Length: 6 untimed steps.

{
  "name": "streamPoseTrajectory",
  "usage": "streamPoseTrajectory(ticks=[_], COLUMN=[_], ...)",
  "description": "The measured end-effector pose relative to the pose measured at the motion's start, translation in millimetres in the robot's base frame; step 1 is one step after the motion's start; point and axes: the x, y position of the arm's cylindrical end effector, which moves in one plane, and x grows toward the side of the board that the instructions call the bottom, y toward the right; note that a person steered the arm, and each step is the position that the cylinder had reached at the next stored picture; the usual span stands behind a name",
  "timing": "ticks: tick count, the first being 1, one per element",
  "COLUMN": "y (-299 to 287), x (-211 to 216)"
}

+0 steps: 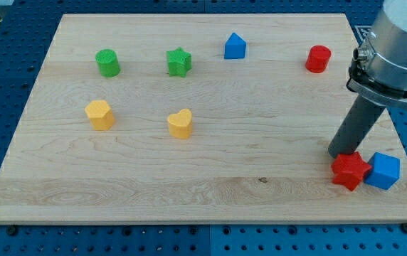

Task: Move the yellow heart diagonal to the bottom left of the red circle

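The yellow heart lies left of the board's middle. The red circle stands near the view's top right, far from the heart, up and to the right of it. My tip rests on the board at the view's lower right, right at the upper left edge of the red star. It is far to the right of the yellow heart and well below the red circle.
A blue cube touches the red star's right side near the wooden board's right edge. Another yellow block lies left of the heart. A green circle, a green star and a blue pointed block line the top.
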Motion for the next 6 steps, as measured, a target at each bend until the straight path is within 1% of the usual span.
streamPoseTrajectory(ticks=[1,2,4,5,6], y=[-42,-106,-214,-255,-260], x=[-22,-61,-76,-88,-75])
